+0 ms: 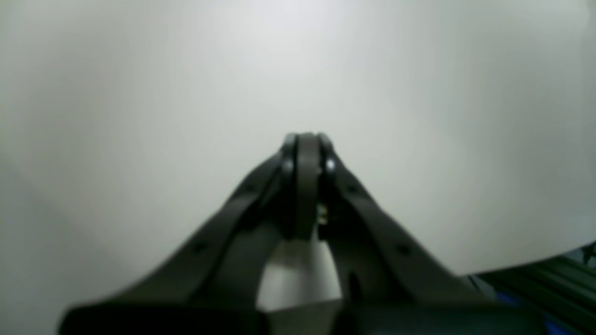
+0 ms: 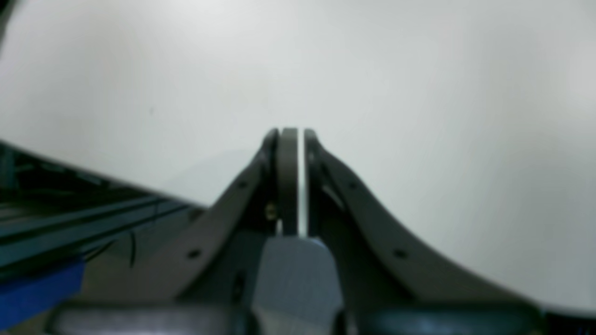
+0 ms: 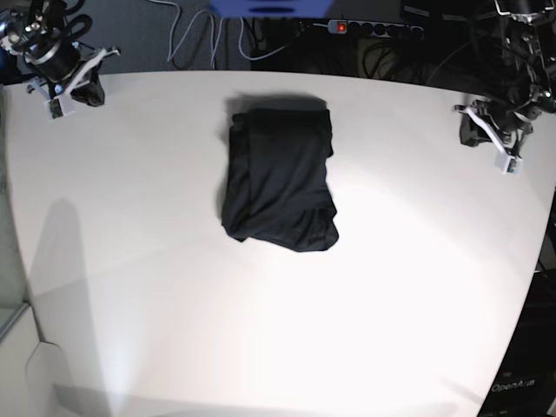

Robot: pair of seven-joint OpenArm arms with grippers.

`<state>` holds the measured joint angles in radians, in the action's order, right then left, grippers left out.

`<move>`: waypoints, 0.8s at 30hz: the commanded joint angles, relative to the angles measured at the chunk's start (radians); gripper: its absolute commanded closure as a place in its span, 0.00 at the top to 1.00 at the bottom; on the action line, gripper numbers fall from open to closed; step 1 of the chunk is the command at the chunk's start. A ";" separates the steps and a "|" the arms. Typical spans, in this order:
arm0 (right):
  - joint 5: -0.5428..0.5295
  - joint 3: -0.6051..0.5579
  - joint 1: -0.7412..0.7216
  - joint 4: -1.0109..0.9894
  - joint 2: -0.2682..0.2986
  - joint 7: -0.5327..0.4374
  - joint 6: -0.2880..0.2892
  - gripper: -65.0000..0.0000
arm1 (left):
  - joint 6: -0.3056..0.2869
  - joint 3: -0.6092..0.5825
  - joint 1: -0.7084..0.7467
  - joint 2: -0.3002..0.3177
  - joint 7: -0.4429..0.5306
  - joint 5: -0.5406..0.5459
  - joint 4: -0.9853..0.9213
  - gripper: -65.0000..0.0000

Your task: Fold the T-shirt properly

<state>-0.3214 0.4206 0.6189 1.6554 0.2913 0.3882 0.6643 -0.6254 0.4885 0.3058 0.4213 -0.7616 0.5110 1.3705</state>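
Both claws are closed and empty. The left claw (image 1: pixel 307 139) shows its jaws pressed together over bare worktop, and the right claw (image 2: pixel 293 132) shows only a hairline slit between its jaws, with nothing between them. In the base view each arm is still moving, at a far corner of the white worktop (image 3: pixel 174 304), the left claw (image 3: pixel 499 139) at the right and the right claw (image 3: pixel 65 87) at the left, both well apart from the garment.

One black T-shirt (image 3: pixel 280 178) lies near the middle of the far half of the worktop, already gathered into a compact upright rectangle. Its far edge is straight; its near edge is uneven, with a bulge at the near left corner and a loose flap at the near right.

Judged from this layout, the fold is largely complete. For a clean finish, square the near edge: grip only the loose near corners, tuck them under, and press flat without dragging the stack.

Count: one garment, two claws, one worktop.
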 commanded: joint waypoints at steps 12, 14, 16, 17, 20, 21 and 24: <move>-0.011 0.100 0.172 0.082 -0.065 -0.102 0.007 0.00 | -0.009 0.002 0.198 0.008 -0.032 -0.030 0.155 0.00; -0.009 0.099 0.206 0.072 -0.068 -0.117 0.007 0.00 | -0.009 0.000 0.241 0.006 -0.026 -0.030 0.159 0.00; -0.009 0.099 0.230 0.052 -0.088 -0.145 0.007 0.00 | -0.009 0.000 0.275 0.004 -0.023 -0.030 0.154 0.00; -0.009 0.099 0.243 0.041 -0.094 -0.165 0.007 0.00 | -0.009 -0.001 0.286 0.004 -0.023 -0.032 0.149 0.00; 0.011 0.091 0.270 -0.013 -0.100 -0.219 0.007 0.00 | -0.009 -0.007 0.324 0.003 -0.023 -0.050 0.142 0.00; 0.023 0.091 0.269 -0.036 -0.108 -0.232 0.007 0.00 | -0.011 -0.007 0.327 -0.003 -0.022 -0.074 0.134 0.00; 0.089 0.091 0.252 -0.133 -0.140 -0.292 0.007 0.00 | -0.012 -0.003 0.321 -0.071 -0.003 -0.214 0.066 0.00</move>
<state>-0.2230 0.5060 0.8570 1.5120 0.1387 0.1005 0.6666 -0.6258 0.4828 0.6155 0.3408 -0.7605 0.2661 1.4250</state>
